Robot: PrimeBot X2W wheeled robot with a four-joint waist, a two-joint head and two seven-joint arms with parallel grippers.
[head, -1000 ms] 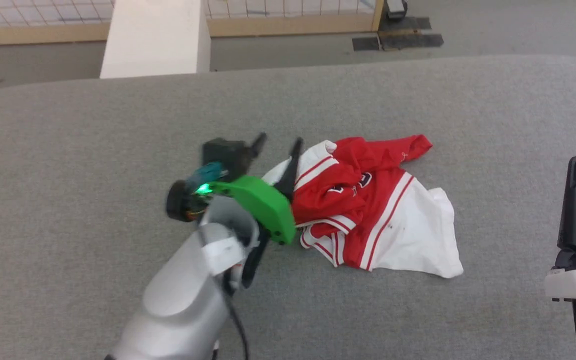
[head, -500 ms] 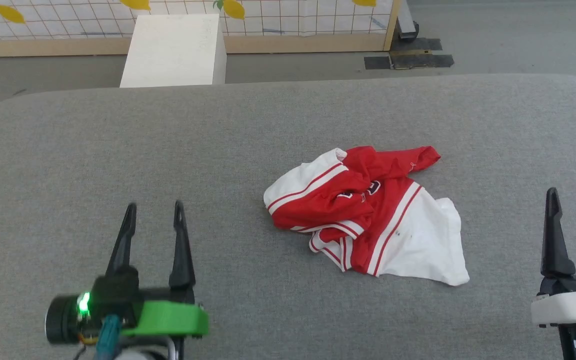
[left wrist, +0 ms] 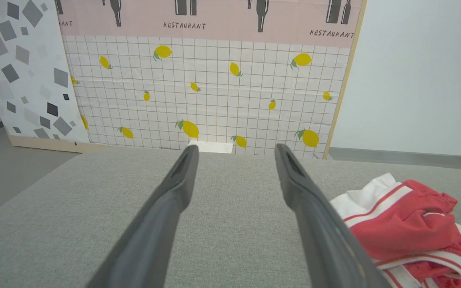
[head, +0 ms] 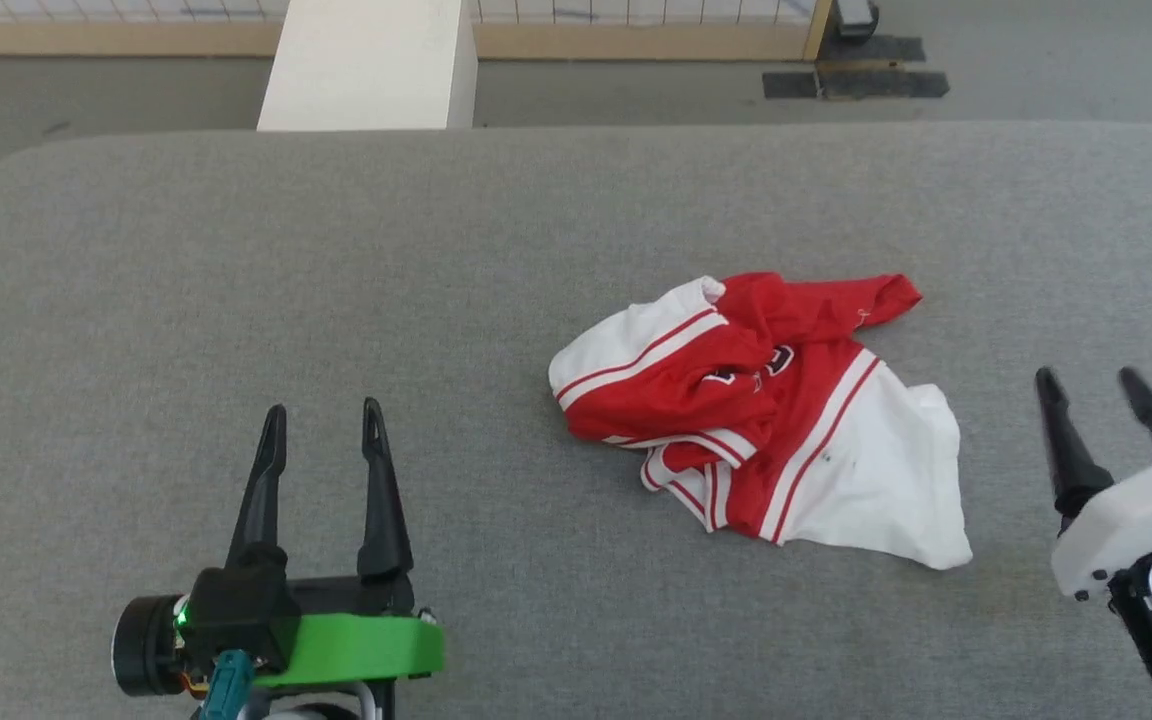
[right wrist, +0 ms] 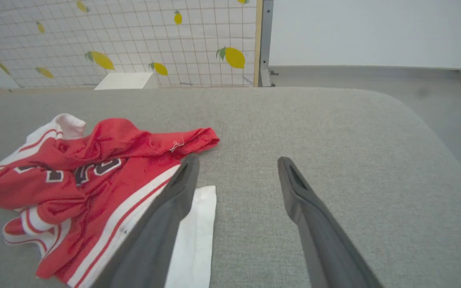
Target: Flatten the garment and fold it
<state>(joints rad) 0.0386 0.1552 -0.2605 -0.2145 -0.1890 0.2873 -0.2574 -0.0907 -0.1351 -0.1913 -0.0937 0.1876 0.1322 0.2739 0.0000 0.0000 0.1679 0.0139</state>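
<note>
The garment (head: 766, 420), a red jersey tee with white sleeves and striped trim, lies crumpled in a heap right of centre on the grey padded table (head: 236, 300). Part of its black print shows among the folds. It also appears at the lower right of the left wrist view as the garment (left wrist: 410, 228) and at the left of the right wrist view as the garment (right wrist: 94, 180). My left gripper (head: 324, 423) stands open at the lower left, well clear of the cloth. My right gripper (head: 1086, 378) stands open at the right edge, just right of the white sleeve. Both hold nothing.
A white block (head: 366, 65) stands on the floor beyond the table's far edge. Behind it runs a wood-framed tiled panel with lemon prints (left wrist: 214, 92). Dark floor plates (head: 856, 80) lie at the far right. The table's rounded corners show at far left and right.
My left arm has pulled back from beside the garment's left edge to the lower left. The right gripper has tilted leftward. The head view has shifted, so the garment sits slightly further right in it.
</note>
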